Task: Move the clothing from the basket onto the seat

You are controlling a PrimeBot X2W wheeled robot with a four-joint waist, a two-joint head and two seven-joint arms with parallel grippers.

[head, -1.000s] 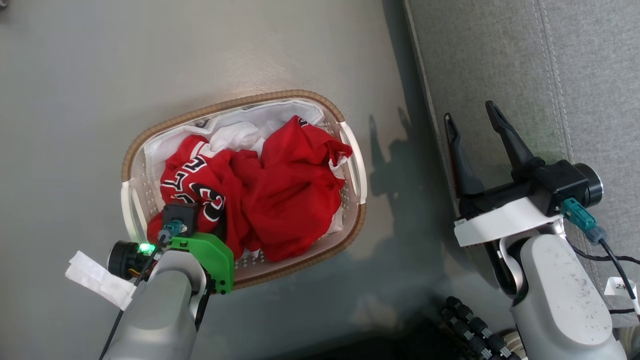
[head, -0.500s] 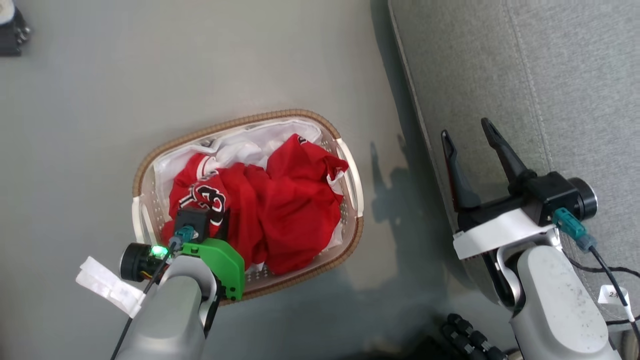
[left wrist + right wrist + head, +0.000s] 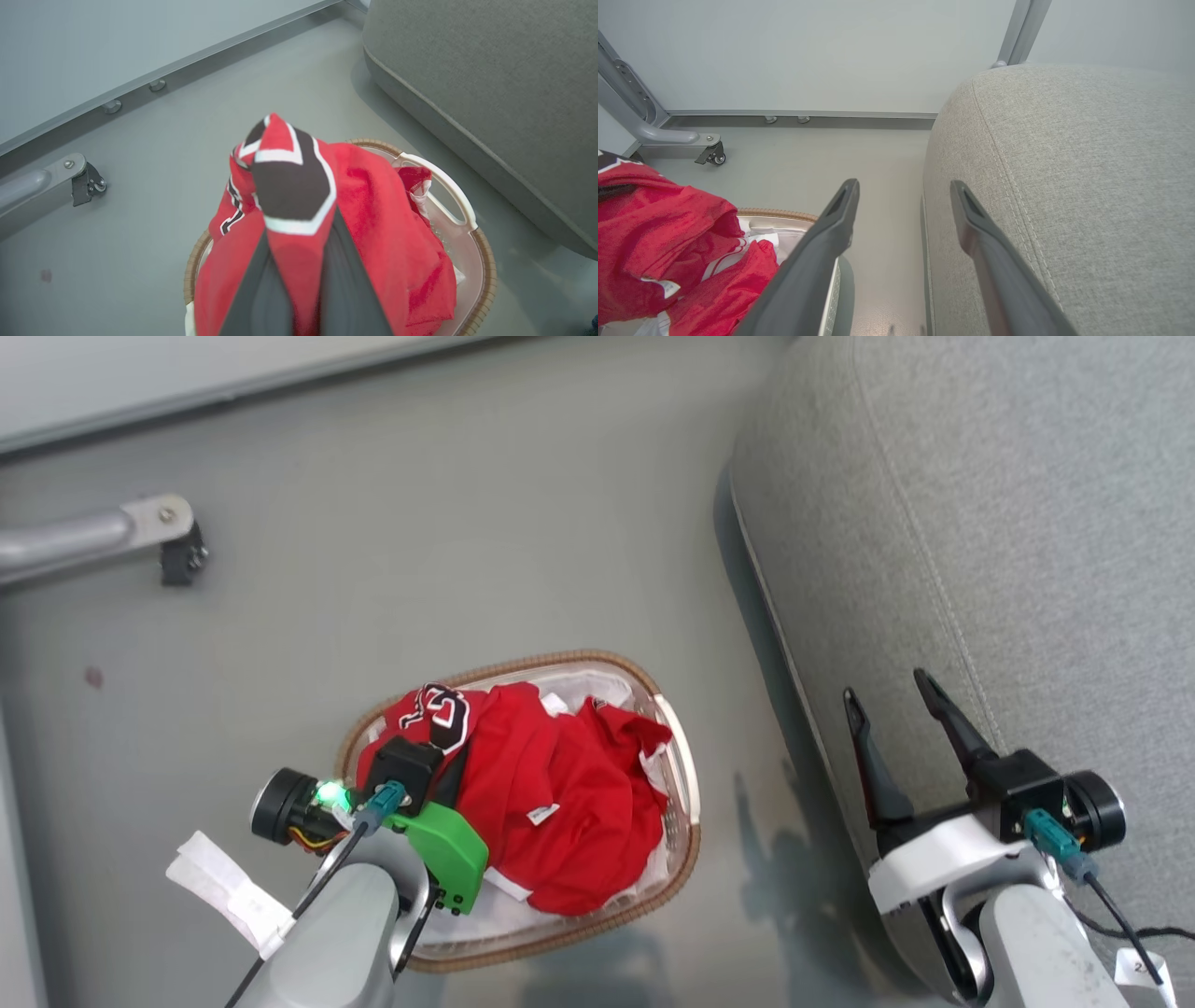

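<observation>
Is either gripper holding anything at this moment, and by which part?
The left gripper is shut on a red jersey, pinching a bunched fold at its black-and-white number, above the basket. The right gripper is open and empty.

Red clothing [image 3: 569, 821] heaped in basket [image 3: 684, 770] beside grey seat [image 3: 980, 523].

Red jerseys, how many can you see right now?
2, it seems. One jersey is pinched in the left gripper, raised above the basket; the other jersey lies crumpled in the basket's right side. More could be hidden beneath.
</observation>
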